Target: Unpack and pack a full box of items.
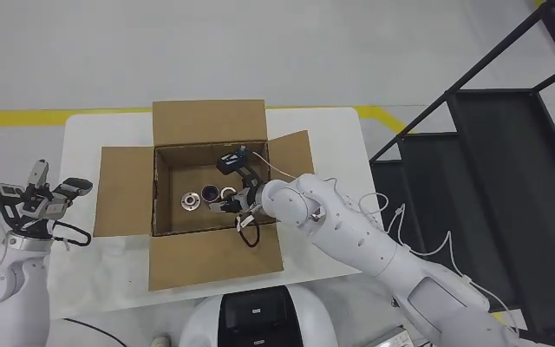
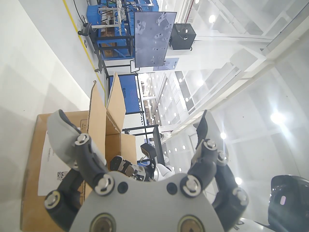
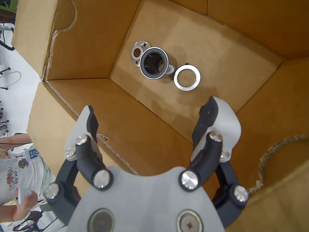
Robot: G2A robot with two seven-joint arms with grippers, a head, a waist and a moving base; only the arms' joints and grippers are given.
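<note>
An open cardboard box (image 1: 186, 126) stands on the white table (image 1: 113, 126) with its flaps spread. On its floor lie a metal cylinder with a dark bore (image 3: 154, 63) (image 1: 211, 193), a small metal flange (image 3: 137, 52) (image 1: 190, 202) and a silver ring (image 3: 187, 77) (image 1: 227, 193). My right gripper (image 3: 150, 115) (image 1: 234, 206) hangs open inside the box, above the floor and just short of the ring. My left gripper (image 2: 130, 124) (image 1: 54, 193) is open and holds nothing, off the table's left end, with the box's outer wall (image 2: 36, 155) in front of it.
A dark metal staircase (image 1: 486, 165) rises to the right of the table. A yellow floor line (image 1: 52, 115) runs behind it. Shelving and a monitor (image 2: 153, 38) stand far off in the left wrist view. A person (image 3: 17, 177) stands beyond the box in the right wrist view.
</note>
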